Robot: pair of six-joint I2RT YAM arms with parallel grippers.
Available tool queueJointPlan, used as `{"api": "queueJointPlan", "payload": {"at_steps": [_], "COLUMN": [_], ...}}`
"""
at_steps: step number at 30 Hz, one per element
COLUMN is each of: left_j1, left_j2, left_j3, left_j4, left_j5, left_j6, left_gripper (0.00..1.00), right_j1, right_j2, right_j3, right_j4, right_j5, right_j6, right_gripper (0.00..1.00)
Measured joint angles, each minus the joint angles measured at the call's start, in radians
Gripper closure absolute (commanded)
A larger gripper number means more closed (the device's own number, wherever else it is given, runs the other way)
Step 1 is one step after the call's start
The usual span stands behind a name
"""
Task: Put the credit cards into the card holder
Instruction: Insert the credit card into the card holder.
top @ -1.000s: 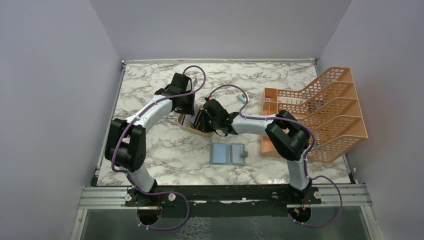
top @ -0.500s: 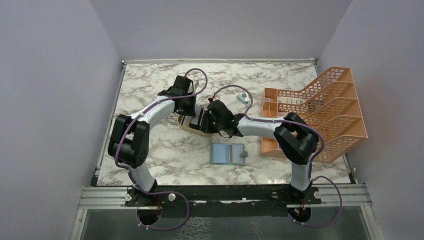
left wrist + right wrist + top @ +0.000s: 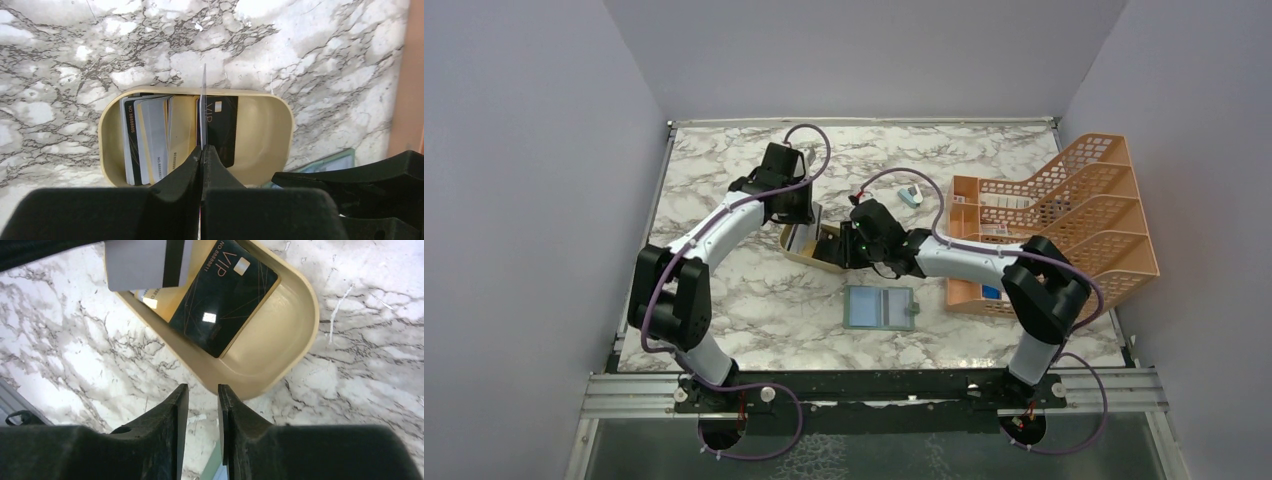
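Observation:
My left gripper (image 3: pixel 201 148) is shut on a pale grey card (image 3: pixel 203 105), seen edge-on and held upright above the tan oval dish (image 3: pixel 280 130). The same card shows flat, with a black stripe, in the right wrist view (image 3: pixel 137 262). Several more cards (image 3: pixel 155 135) stand in the dish's left half, and a black VIP card (image 3: pixel 222 295) lies beside them. My right gripper (image 3: pixel 200 387) is open and empty, just off the dish's near rim (image 3: pixel 280 340). The grey-green card holder (image 3: pixel 879 307) lies open on the table in front of the dish.
An orange mesh file rack (image 3: pixel 1064 230) fills the right side of the marble table. A small blue-and-white gadget (image 3: pixel 909 195) lies behind the right arm. Both arms (image 3: pixel 724 215) meet over the dish at mid-table.
The right gripper has risen a little at the right end of the dish and its elbow has swung right. The left gripper stays over the dish, shut on the card.

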Motion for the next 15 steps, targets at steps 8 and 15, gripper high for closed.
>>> {"api": "queueJointPlan", "payload": {"at_steps": [8, 15], "left_j1": [0.001, 0.001], "left_j2": [-0.091, -0.143], "left_j3": [-0.026, -0.103], "left_j4": [0.000, 0.002], "left_j5": [0.063, 0.226], "left_j6": [-0.041, -0.088], "left_gripper": [1.00, 1.00], "right_j1": [0.000, 0.000], "right_j2": [-0.163, -0.331], "right_j3": [-0.094, -0.185], "right_j4": [-0.055, -0.168], "right_j5": [-0.001, 0.002], "right_j6": [-0.009, -0.007], "right_gripper": [0.66, 0.65]}}
